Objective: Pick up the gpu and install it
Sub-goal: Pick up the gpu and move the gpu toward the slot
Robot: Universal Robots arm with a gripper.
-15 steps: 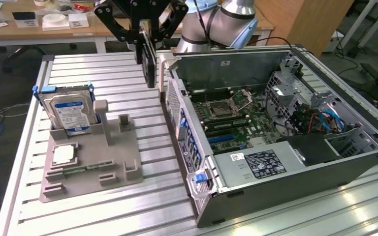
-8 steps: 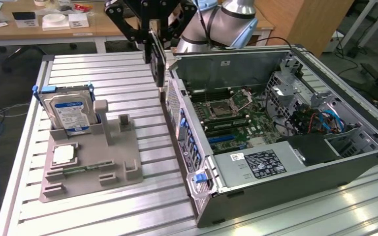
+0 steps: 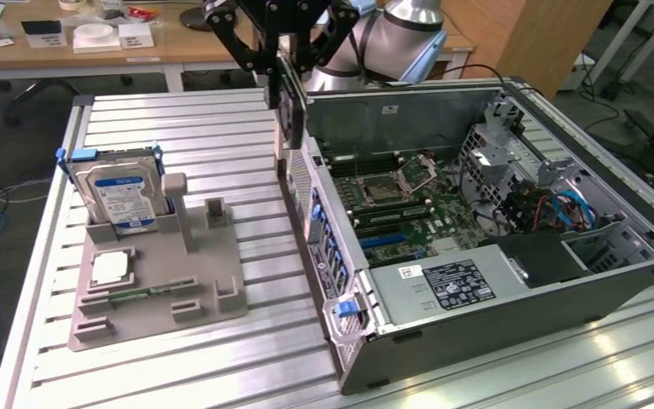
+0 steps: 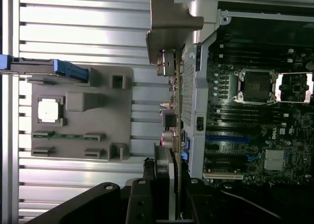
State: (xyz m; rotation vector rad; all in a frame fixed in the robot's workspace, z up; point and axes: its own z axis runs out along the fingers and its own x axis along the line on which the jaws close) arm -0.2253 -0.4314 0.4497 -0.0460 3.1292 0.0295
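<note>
In the exterior view, the hand [image 3: 285, 66] grips the gpu [image 3: 290, 119] upright over the open computer case [image 3: 509, 332] wall, hard drive [image 3: 117, 192] at the case's 9 o'clock.

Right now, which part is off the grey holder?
The gpu: the fingers hold it beside the case; the hard drive stands in the holder, the processor lies flat on it.

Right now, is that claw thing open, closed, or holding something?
Gripper: closed on the gpu, holding it upright at the edge of the open computer case.
</note>
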